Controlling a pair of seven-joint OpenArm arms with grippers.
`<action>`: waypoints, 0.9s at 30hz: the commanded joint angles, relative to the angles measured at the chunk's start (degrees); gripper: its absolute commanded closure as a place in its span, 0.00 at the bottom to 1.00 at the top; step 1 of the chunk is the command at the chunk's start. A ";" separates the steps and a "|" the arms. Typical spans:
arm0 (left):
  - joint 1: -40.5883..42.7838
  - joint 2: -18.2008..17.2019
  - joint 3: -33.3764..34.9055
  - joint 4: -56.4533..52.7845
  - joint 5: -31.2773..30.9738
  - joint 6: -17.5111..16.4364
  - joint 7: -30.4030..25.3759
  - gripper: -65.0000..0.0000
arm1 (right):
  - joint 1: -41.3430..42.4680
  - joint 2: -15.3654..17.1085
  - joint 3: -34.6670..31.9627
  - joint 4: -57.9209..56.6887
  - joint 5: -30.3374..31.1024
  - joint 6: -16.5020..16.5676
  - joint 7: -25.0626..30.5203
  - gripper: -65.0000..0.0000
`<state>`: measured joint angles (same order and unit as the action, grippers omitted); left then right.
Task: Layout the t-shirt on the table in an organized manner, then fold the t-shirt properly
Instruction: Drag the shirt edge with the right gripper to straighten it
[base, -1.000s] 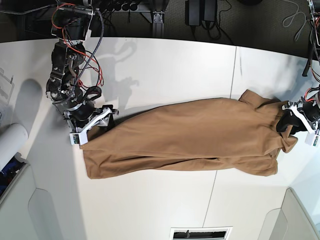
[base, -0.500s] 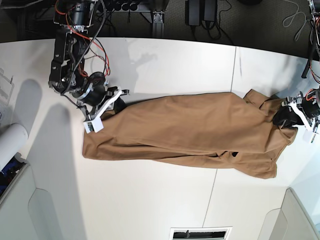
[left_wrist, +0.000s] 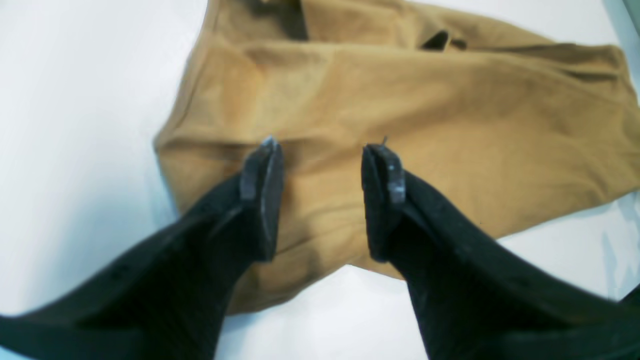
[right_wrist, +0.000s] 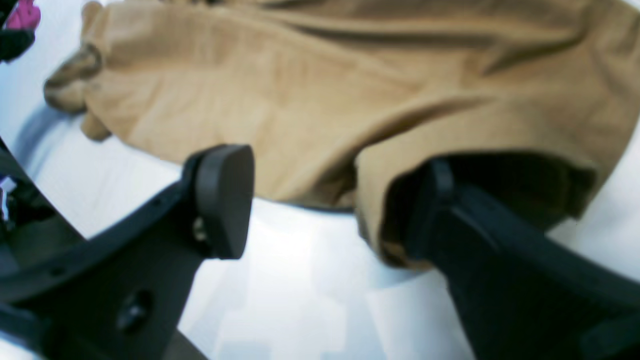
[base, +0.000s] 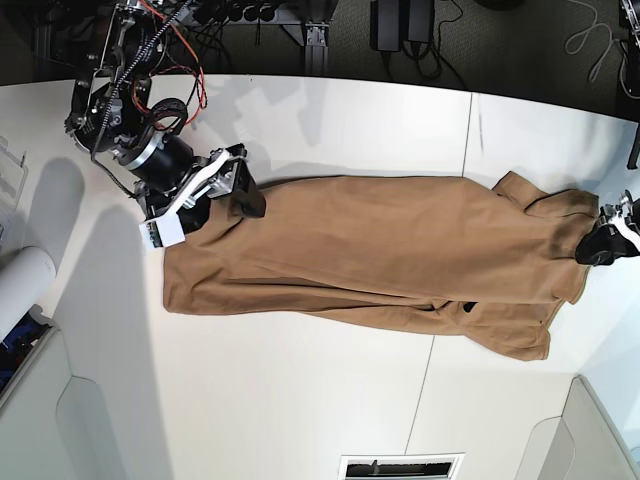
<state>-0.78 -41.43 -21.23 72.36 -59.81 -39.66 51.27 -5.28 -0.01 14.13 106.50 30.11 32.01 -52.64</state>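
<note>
The tan-brown t-shirt (base: 380, 250) lies stretched out lengthwise across the white table (base: 330, 110), with a narrow fold along its near edge. My right gripper (base: 215, 195) is at the shirt's left far corner. In the right wrist view it (right_wrist: 330, 200) is open, with one finger (right_wrist: 440, 200) tucked into a fold of the hem (right_wrist: 450, 130) and the other pad (right_wrist: 222, 200) over bare table. My left gripper (base: 605, 243) is at the shirt's right end. In the left wrist view it (left_wrist: 322, 165) is open and empty just above the fabric (left_wrist: 400, 100).
A white roll (base: 20, 285) lies at the table's left edge. Light grey moulded panels sit at the near corners (base: 90, 420) (base: 595, 430). A dark seam (base: 468, 150) crosses the table. Cables and stands line the far edge.
The shirt stayed stretched out, its far edge shifting a little toward the far side. The right gripper swung up and right and opened; the left gripper stayed part open and moved only slightly at the shirt's right end.
</note>
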 joint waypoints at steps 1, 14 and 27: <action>-0.92 -1.60 -0.57 0.85 -1.27 -0.34 -0.79 0.56 | 0.63 0.15 0.00 0.96 0.07 0.31 1.31 0.34; 1.79 -1.57 -0.57 0.85 -3.80 -0.34 -0.85 0.56 | -9.92 2.47 0.44 0.94 -10.84 -0.31 9.18 0.34; 1.79 -1.27 -0.57 0.85 -3.85 -0.34 -0.85 0.56 | -6.97 4.15 0.42 -6.99 -16.46 -0.92 18.34 0.34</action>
<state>1.76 -41.08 -21.23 72.36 -62.41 -39.62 51.44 -12.99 3.92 14.39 98.45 13.21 30.94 -35.00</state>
